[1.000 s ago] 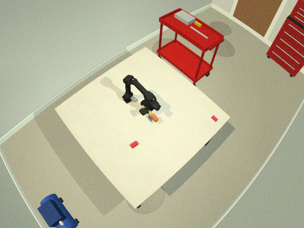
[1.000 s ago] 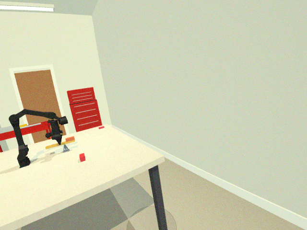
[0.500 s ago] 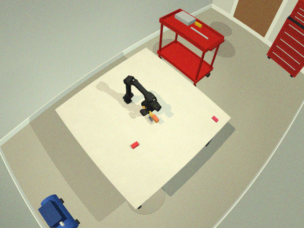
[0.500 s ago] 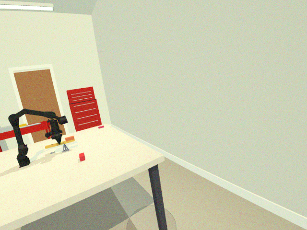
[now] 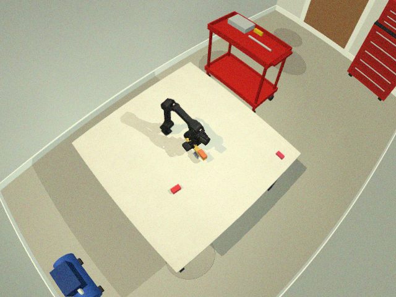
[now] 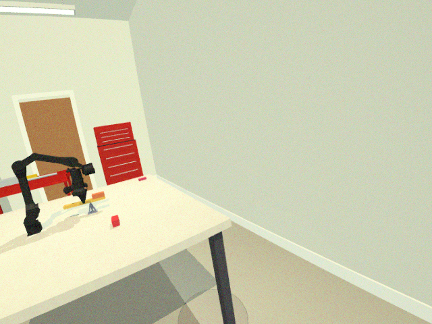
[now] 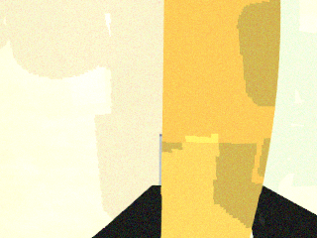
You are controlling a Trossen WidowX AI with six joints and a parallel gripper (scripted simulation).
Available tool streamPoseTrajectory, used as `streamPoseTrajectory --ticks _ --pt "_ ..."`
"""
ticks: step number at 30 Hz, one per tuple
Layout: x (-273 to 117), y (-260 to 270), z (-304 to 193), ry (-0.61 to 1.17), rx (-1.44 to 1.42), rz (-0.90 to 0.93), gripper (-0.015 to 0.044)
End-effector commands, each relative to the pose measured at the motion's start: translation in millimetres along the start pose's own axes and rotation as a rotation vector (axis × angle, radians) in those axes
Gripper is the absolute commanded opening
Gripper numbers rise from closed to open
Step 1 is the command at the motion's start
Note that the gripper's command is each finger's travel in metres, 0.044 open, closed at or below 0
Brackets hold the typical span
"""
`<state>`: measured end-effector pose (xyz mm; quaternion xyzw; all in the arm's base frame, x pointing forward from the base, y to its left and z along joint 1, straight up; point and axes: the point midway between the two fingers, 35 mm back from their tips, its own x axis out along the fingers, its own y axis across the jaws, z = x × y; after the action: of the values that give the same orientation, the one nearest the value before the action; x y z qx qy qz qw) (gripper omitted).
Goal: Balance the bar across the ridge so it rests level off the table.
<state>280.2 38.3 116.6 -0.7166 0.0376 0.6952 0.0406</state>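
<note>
A yellow bar [image 5: 196,148] [image 6: 71,205] [image 7: 208,74] is held above the table, looking about level. An orange block [image 5: 202,154] [image 6: 98,194] sits on its end away from the arm's base. My gripper [image 6: 84,202] [image 7: 206,196] points down and is shut on the bar, between its ends, with a black finger on each side. The small blue-grey ridge [image 5: 195,155] [image 6: 92,209] stands on the table under the bar, between the fingers and the orange block. Its top is at or just below the bar's underside; I cannot tell whether they touch. In the wrist view the bar hides nearly all of it.
A red block [image 5: 175,189] [image 6: 115,221] lies on the table [image 5: 223,192] [image 6: 156,223], beyond the ridge from the arm. A pink-red block [image 5: 279,154] [image 6: 142,179] lies near a far corner. A red cart [image 5: 238,77] stands beside the table.
</note>
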Motion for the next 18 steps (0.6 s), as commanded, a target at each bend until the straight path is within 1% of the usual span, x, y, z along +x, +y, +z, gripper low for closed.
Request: streamPoseTrajectory --ticks 1,8,14,15,18 --pt "0.0 0.0 0.0 0.000 0.000 0.000 0.0000" --pt "0.0 0.0 0.0 0.000 0.000 0.000 0.0000" --pt "0.0 0.0 0.0 0.000 0.000 0.000 0.0157" --pt "0.0 0.0 0.0 0.000 0.000 0.000 0.0167" --pt "0.0 0.0 0.0 0.000 0.000 0.000 0.0167"
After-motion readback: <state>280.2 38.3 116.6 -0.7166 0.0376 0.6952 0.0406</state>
